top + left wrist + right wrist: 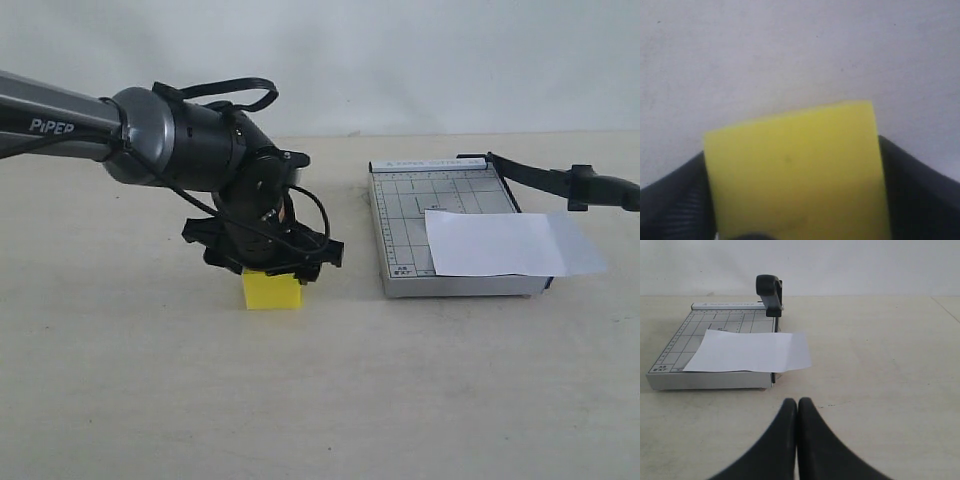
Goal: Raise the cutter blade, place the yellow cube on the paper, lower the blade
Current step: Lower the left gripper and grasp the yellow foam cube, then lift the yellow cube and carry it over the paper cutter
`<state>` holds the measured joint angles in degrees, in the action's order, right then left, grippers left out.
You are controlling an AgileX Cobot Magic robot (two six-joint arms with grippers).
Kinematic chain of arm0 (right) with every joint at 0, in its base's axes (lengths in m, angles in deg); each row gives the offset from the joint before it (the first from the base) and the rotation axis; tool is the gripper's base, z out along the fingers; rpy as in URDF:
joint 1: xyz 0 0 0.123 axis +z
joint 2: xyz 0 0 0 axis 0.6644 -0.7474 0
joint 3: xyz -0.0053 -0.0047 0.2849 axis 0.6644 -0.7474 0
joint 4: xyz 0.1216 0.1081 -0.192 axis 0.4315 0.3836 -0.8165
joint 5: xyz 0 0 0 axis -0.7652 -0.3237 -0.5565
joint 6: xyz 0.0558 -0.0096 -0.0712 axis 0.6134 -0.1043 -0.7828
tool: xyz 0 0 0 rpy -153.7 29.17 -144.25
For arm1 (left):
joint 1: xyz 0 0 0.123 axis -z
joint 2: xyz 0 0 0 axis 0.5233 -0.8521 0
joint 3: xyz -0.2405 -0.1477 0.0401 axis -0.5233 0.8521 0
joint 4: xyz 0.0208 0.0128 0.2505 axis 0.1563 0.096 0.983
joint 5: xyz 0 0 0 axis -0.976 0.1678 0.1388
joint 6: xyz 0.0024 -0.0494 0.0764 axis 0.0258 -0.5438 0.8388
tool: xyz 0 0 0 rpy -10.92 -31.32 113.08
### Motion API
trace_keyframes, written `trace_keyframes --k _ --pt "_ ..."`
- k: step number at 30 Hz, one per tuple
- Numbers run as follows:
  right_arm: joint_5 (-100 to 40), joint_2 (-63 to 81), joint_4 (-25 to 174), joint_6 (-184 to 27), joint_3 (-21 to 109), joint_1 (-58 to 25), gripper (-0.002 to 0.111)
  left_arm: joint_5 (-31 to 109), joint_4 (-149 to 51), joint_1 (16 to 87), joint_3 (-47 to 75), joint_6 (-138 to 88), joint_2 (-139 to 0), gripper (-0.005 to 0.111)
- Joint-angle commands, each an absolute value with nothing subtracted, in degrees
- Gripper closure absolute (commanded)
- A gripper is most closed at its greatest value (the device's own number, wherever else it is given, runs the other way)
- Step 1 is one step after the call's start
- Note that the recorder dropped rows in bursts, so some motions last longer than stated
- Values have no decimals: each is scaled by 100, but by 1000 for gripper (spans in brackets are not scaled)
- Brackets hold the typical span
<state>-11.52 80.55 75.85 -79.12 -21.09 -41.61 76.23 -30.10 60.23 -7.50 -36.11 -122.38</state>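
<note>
The left jaws are clenched on the yellow cube [792,175], one black jaw pressed to each of two opposite sides, so the cube sits squarely between them. In the exterior view the cube [272,290] shows just below the jaws and the dark wrist of the left arm [190,140], and its underside appears to rest on the pale tabletop [150,400]. The cube's faces are plain and matte, and the top one fills much of the left wrist view. Well apart from these jaws, on the side toward the other arm, lies the grey gridded cutter base [420,200], flat on the tabletop. The right jaws are clenched on nothing, their two black tips pressed together above bare tabletop [880,340]. Ahead of them, and clear of them, stands the cutter base [682,342] with the paper [747,351] lying flat across its gridded face. One end of the paper [505,243] reaches past the base's cutting edge and hangs over the tabletop. Beyond the paper from the right jaws, the cutter blade [769,292] is raised, its thick rounded handle end up off the base. In the exterior view the cutter blade [560,180] slants away from its hinge at the base's far corner, clear of the paper.
</note>
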Motion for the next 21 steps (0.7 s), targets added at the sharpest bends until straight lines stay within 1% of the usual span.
trace_keyframes --k 1,2,3,10,13,16,21 --pt "-1180 8079 7570 -7932 -2106 -4168 108 7855 -3000 6016 -794 -3683 -12236 80" --pt "-1180 8079 7570 -7932 -2106 -4168 108 7912 -3000 6016 -794 -3665 -12225 92" --pt "-1180 8079 7570 -7932 -2106 -4168 108 7958 -3000 6016 -794 -3602 -12217 102" --pt "-1180 8079 7570 -7932 -2106 -4168 108 7967 -3053 6016 -946 -3316 -11943 102" --pt "-1180 8079 7570 -7932 -2106 -4168 108 7967 -3255 6029 -1239 -2947 -11722 102" --pt "-1180 8079 7570 -7932 -2106 -4168 108 7980 -3875 6029 -1636 -2199 -11569 102" --pt "-1180 8079 7570 -7932 -2106 -4168 108 8067 -4402 6285 -2290 -1418 -11616 102"
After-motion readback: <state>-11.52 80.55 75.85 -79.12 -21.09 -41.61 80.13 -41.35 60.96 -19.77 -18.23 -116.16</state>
